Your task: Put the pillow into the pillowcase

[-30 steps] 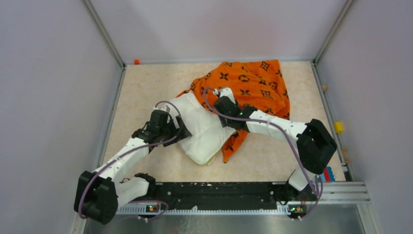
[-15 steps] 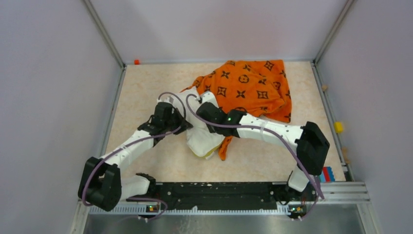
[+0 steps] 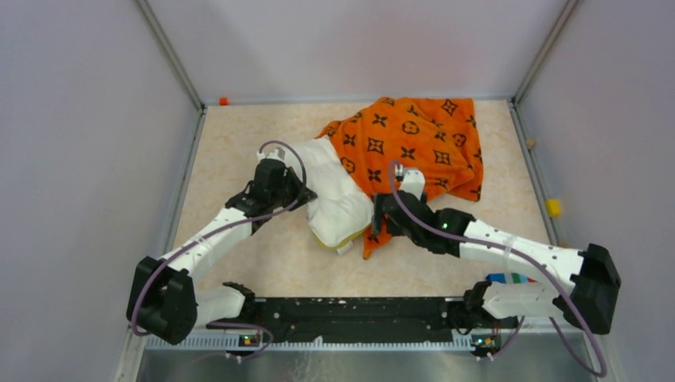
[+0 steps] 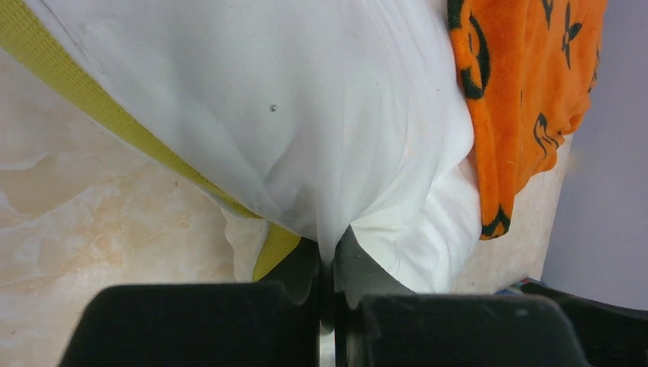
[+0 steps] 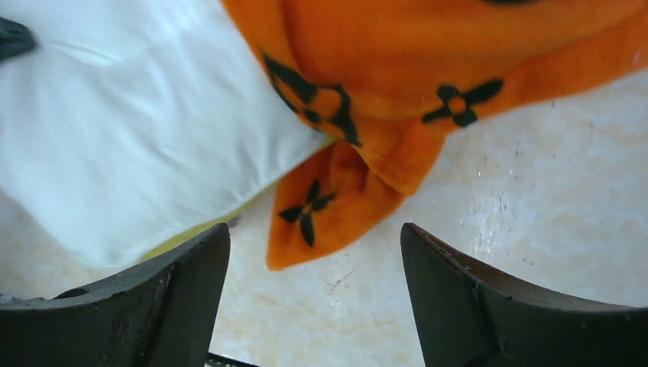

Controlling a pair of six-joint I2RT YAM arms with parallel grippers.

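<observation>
The white pillow [image 3: 338, 191] lies mid-table with its far right part under the orange pillowcase [image 3: 414, 143]. My left gripper [image 3: 301, 193] is at the pillow's left edge. In the left wrist view it [image 4: 334, 252] is shut on a pinch of the pillow's white fabric [image 4: 306, 115], close to the yellow trim [image 4: 92, 99], with the pillowcase [image 4: 520, 92] at the right. My right gripper [image 3: 376, 216] sits near the pillowcase's low hanging corner. In the right wrist view it [image 5: 315, 233] is open and holds nothing, with the pillowcase corner [image 5: 336, 206] and pillow [image 5: 130, 130] just beyond its fingertips.
Metal rails and grey walls bound the table on three sides. A small red object [image 3: 224, 101] sits at the back left corner. A yellow block [image 3: 552, 208] lies past the right rail. A blue and red item [image 3: 513, 278] lies by the right arm's base.
My left gripper has shut on the pillow's edge. My right gripper moved left, then drew back to the right and toward the near edge, now open. The pillowcase has shifted slightly right.
</observation>
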